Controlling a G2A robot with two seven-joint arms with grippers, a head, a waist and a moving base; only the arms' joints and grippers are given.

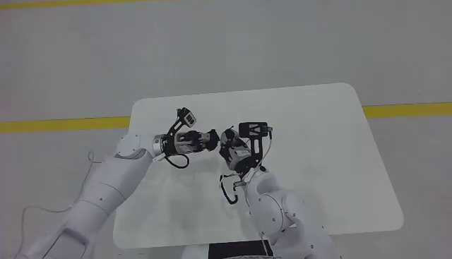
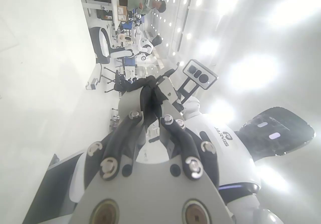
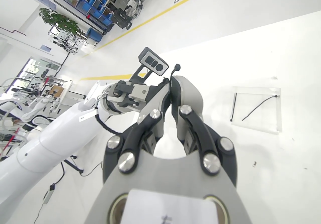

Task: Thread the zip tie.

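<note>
Both grippers meet tip to tip above the white table point(image 1: 318, 153). My right gripper point(image 3: 170, 92) is shut on a black zip tie point(image 3: 177, 67). The tie's head and a short curved piece of strap stick up past the fingertips. My left gripper point(image 2: 150, 83) is shut, its black tips pressed against the right gripper's fingertips. Whether it also pinches the tie is hidden. From above, the left gripper point(image 1: 209, 140) comes in from the left and the right gripper point(image 1: 225, 141) from the near side.
A clear flat tray point(image 3: 270, 127) lies on the table beyond the right gripper, holding two spare black zip ties point(image 3: 234, 107) point(image 3: 258, 107). A few small dark specks point(image 3: 254, 164) lie near it. The table's right half is open space.
</note>
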